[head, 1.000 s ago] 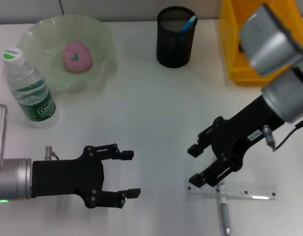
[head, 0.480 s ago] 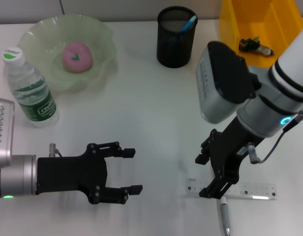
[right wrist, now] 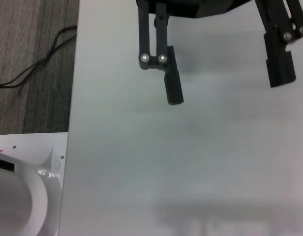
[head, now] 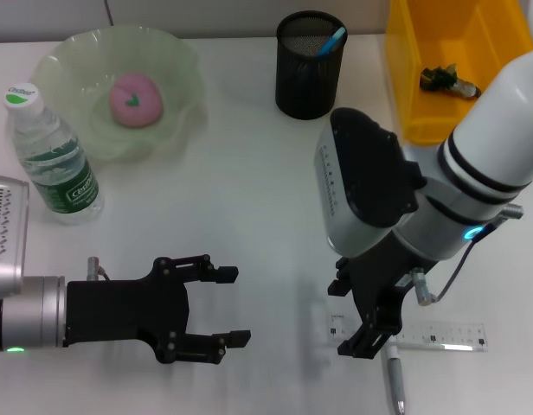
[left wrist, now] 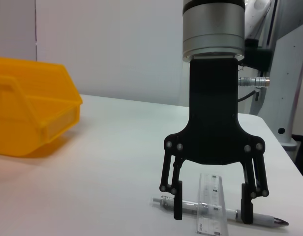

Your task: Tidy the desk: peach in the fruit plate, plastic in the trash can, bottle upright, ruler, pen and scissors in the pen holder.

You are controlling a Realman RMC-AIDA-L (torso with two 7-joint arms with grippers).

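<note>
White desk [head: 249, 181] fills the head view, and we note items left to right. At far left a clear plastic water bottle with green label [head: 52, 160] stands upright, just beside a pale green glass fruit plate [head: 176, 82] holding the pink peach [head: 135, 98]. Lower left, the left gripper [head: 221, 307] hovers over bare desk, fingers spread wide, holding nothing, parked. Centre back, a black mesh pen holder [head: 309, 79] already carries a blue pen [head: 330, 42]. At the back right sits a yellow plastic bin [head: 422, 95] with a small dark object [head: 446, 80] inside, which we cannot identify. Lower right, the right gripper [head: 351, 316] points down with its jaws wide and empty, straddling one end of the clear plastic ruler [head: 439, 336], which lies flat across a silver pen [head: 394, 380]. The left wrist view shows the right gripper's fingertips [left wrist: 178, 212] low on either side of the ruler. We judge the ruler pickup is in hand; next the jaws must close squarely on the thin ruler edge without catching the pen beneath.
</note>
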